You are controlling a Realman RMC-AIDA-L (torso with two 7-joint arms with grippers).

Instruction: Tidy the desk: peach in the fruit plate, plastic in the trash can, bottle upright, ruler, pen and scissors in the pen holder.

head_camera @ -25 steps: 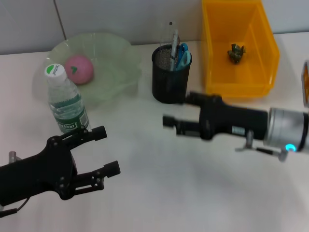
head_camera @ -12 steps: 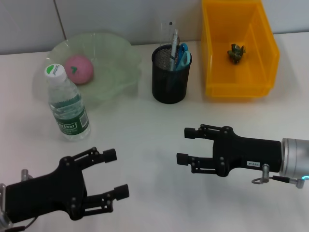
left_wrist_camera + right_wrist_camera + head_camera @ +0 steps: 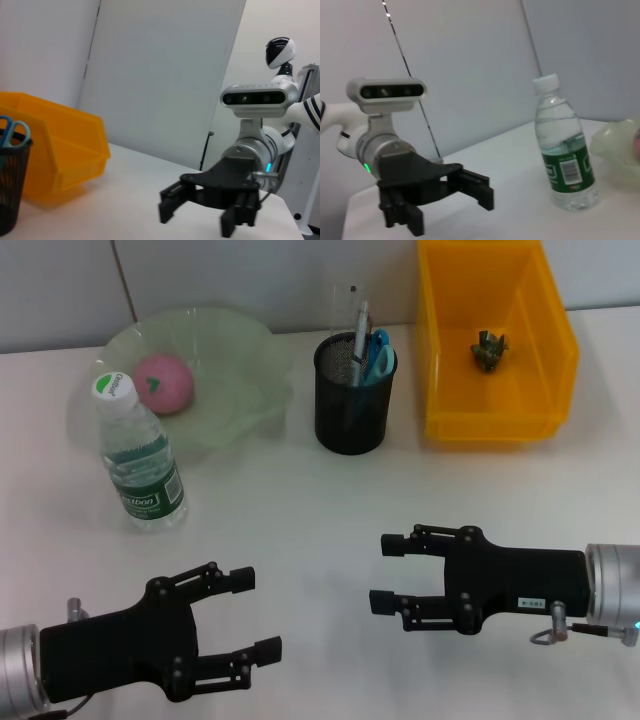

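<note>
The pink peach point(image 3: 160, 383) lies in the pale green fruit plate point(image 3: 245, 345). The water bottle point(image 3: 138, 455) stands upright in front of the plate and also shows in the right wrist view point(image 3: 565, 165). The black mesh pen holder point(image 3: 352, 415) holds a pen, blue scissors point(image 3: 378, 352) and a clear ruler. Crumpled plastic point(image 3: 490, 350) lies in the yellow bin point(image 3: 495, 425). My left gripper point(image 3: 256, 612) is open and empty near the front left. My right gripper point(image 3: 385, 572) is open and empty at the front centre-right.
A white wall runs behind the table's far edge. The yellow bin point(image 3: 65, 150) and pen holder point(image 3: 10, 190) also show in the left wrist view, with bare white tabletop between them and my right gripper point(image 3: 200, 215).
Both arms have drawn back toward the table's front edge. The left gripper moved away from the bottle, the right away from the pen holder. Both stay open and empty.
</note>
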